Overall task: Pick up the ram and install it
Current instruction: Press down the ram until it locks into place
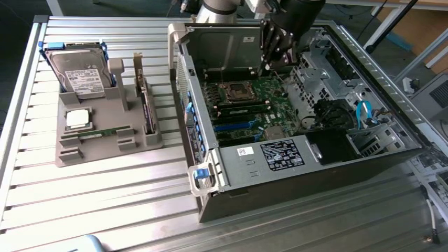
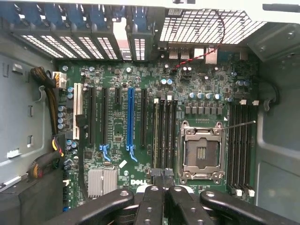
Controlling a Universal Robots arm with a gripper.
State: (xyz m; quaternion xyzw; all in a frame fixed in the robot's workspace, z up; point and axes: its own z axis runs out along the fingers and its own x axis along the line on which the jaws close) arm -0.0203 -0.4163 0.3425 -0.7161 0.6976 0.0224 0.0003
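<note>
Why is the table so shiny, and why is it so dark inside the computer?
In the exterior view, light glares off the ribbed metal table, while the computer case shades its inside. In the wrist view, the motherboard is evenly lit and clear, and the black claw close to the camera looks dark.

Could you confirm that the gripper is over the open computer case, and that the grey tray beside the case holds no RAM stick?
Not quite. The gripper is over the open computer case, but the grey tray does hold a RAM stick, lying in its slot near the square processor chip. The exterior view shows this.
</note>
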